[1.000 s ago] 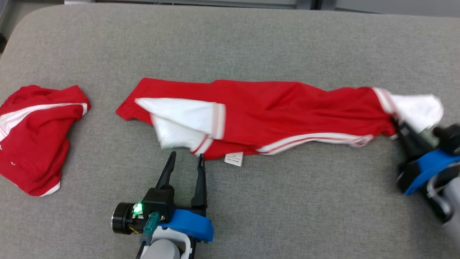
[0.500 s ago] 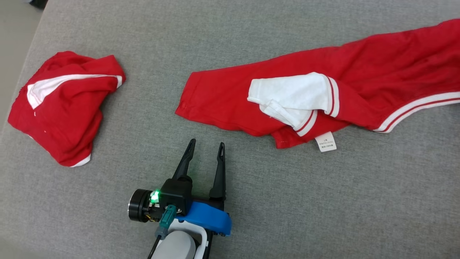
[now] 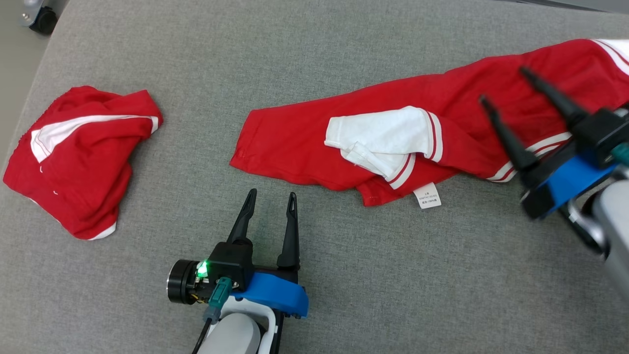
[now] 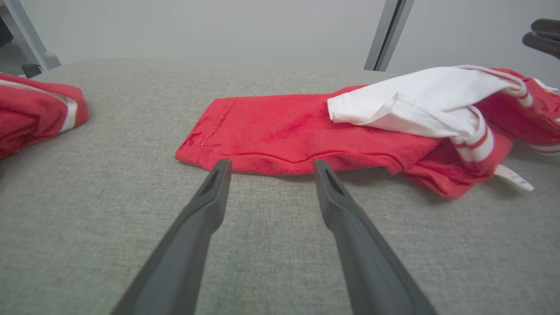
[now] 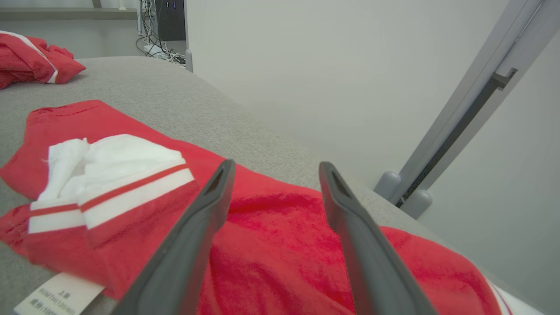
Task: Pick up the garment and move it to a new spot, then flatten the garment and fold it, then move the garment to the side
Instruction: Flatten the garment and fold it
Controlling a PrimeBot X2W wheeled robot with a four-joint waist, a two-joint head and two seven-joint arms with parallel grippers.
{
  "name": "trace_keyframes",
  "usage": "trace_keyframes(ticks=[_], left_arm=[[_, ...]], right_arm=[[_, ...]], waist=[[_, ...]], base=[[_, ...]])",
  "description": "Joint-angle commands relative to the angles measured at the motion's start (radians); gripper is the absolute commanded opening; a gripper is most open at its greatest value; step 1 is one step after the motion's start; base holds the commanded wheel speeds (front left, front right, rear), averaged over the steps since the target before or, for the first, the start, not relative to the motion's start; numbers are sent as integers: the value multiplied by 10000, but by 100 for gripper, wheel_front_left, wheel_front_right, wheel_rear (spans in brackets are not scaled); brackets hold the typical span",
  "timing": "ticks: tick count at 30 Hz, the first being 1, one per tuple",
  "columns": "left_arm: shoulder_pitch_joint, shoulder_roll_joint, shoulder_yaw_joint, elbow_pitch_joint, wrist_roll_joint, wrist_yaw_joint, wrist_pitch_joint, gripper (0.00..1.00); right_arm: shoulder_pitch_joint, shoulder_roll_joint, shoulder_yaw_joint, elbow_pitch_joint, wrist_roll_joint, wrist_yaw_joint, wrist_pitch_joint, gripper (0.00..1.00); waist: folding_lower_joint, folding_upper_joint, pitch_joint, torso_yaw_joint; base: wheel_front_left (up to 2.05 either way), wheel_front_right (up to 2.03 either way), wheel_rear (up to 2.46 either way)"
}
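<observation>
the left tool point(image 3: 272, 192) stands wide open and empty just short of the near hem of the garment point(image 3: 295, 142), and the right tool point(image 3: 504, 84), equally spread with nothing in it, hangs over the garment's far half, the cloth lying lengthwise across the tabletop point(image 3: 344, 49). i judge the risk is a pinch catching one layer only, or dragging the white sleeve point(image 3: 383, 135) folded over the red. the tabletop is grey woven fabric, a second red garment point(image 3: 78, 157) lies well apart at the left, and pale walls point(image 5: 306, 65) stand beyond.
</observation>
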Motion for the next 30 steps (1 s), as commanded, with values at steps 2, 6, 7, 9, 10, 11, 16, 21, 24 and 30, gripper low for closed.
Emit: trace_keyframes(ticks=[2,6,7,9,10,11,16,21,24,30], left_arm=[[48,-3,30,-12,-37,-28,-27,100],[92,0,111,-49,-55,-10,-27,100],[129,-3,126,-64,-47,-6,-27,100],[199,-3,148,-79,-60,-1,-27,100],[238,-3,160,-72,-79,9,-27,100],[277,-2,171,-52,-86,8,-27,100],[380,-3,192,-25,-150,25,-27,100],[306,-3,88,-66,-249,64,-27,100],[247,-3,61,-116,-321,109,-27,100],[409,-2,230,-9,-283,109,-27,100]], right_arm=[[294,-14,282,-297,210,-4,-28,100],[648,-33,747,-1061,491,-3,-29,100],[802,-49,912,-1195,549,-3,-27,100],[895,-174,1276,-1366,474,-3,-29,100],[912,-220,1446,-1406,463,-3,-29,100],[918,-282,1581,-1398,416,-3,-29,100],[842,-325,1748,-1054,151,-3,-30,100],[732,-141,1637,-760,-166,-3,-30,100],[666,-45,1537,-794,-419,-3,-30,67],[978,207,1062,-1361,-460,-3,-30,0]], waist=[[0,0,-58,-15],[0,0,-75,53],[0,0,-74,76],[0,0,-63,128],[0,0,-60,153],[0,0,-62,177],[0,0,-61,247],[0,0,-17,322],[0,0,9,334],[0,0,-161,64]], base=[[0,0,0],[0,0,0],[0,0,0],[0,0,0],[0,0,0],[0,0,0],[0,0,0],[0,0,0],[0,0,0],[0,0,0]])
